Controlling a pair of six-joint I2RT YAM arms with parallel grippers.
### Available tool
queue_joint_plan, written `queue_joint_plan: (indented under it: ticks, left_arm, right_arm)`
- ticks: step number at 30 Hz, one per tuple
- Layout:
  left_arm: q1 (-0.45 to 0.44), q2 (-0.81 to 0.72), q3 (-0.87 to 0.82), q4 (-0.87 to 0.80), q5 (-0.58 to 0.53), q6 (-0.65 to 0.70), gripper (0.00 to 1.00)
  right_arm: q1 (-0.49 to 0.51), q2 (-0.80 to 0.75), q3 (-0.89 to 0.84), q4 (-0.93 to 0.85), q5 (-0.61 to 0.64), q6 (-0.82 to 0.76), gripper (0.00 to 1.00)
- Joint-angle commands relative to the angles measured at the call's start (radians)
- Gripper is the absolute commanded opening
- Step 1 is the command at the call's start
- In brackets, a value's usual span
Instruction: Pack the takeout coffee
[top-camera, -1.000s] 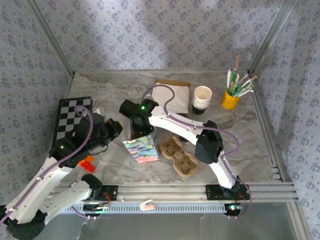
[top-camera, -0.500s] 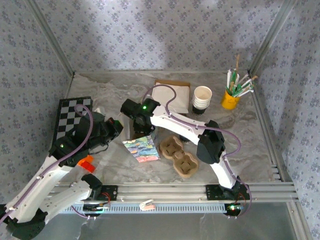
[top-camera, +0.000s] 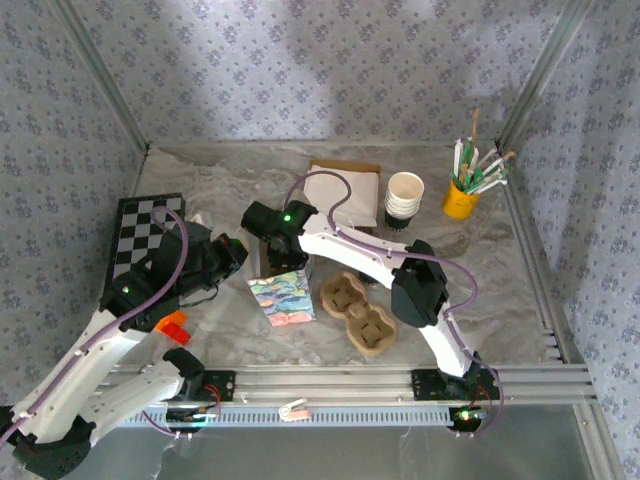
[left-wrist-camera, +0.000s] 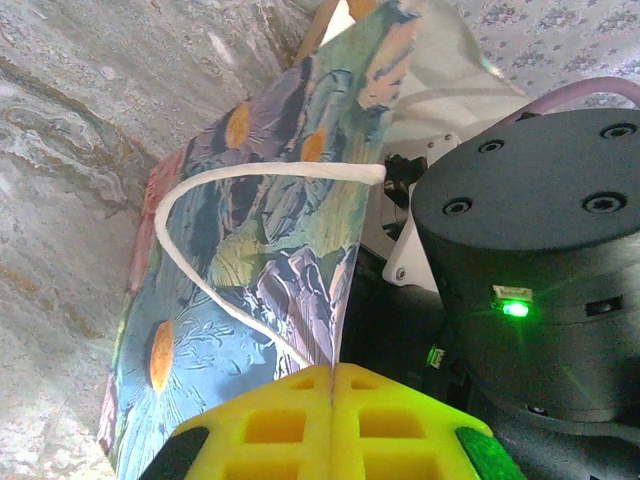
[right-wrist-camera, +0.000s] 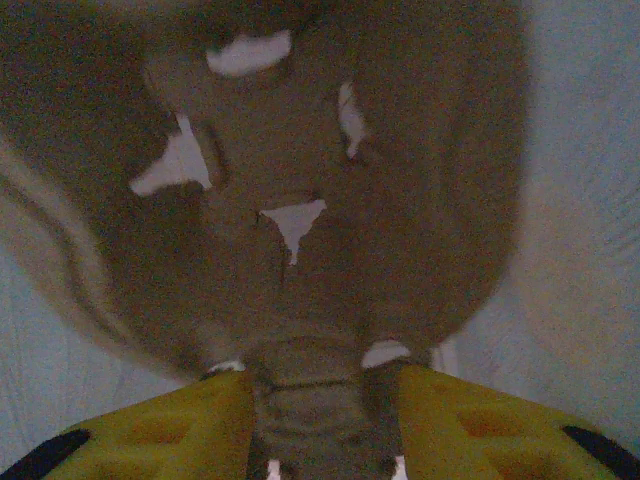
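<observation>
The takeout coffee is out of view. A floral bag (top-camera: 283, 297) with a white cord handle lies left of centre, its mouth held up. My left gripper (left-wrist-camera: 332, 372) is shut on the bag's (left-wrist-camera: 270, 230) upper edge, which is pinched between the yellow fingers; from above the left gripper (top-camera: 240, 258) sits at the mouth. My right gripper (top-camera: 271, 258) reaches into that mouth. In the dim right wrist view a brown cardboard cup tray (right-wrist-camera: 330, 200) lies below the right gripper (right-wrist-camera: 325, 385), whose jaws stand either side of its middle ridge, with a dark gap at the right finger.
Another cardboard tray (top-camera: 358, 312) lies right of the bag. A stack of lidless cups (top-camera: 404, 200) and a yellow pot of straws (top-camera: 460, 195) stand at the back right, beside a brown paper bag (top-camera: 345, 192). A checkerboard (top-camera: 140, 235) and an orange object (top-camera: 172, 325) lie left.
The right arm's wrist has shifted slightly at the bag's mouth, and the floral bag has stayed about where it was. My left gripper keeps its hold.
</observation>
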Motion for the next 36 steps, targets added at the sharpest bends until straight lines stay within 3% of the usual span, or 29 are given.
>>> queue_joint_plan:
  ticks: [1,29,36]
  left_arm:
    - [-0.011,0.002,0.035,0.027,0.006,0.012,0.00]
    - [-0.027,0.042,0.066,-0.018,-0.038,0.045,0.01]
    - [-0.027,0.040,0.065,-0.031,-0.041,0.052,0.10]
  right_arm:
    - [-0.002,0.026,0.012,-0.056,0.052,-0.012,0.45]
    - [0.030,0.015,0.165,-0.150,0.131,-0.046,0.66]
    - [0.031,-0.004,0.158,-0.154,0.131,-0.047,0.71]
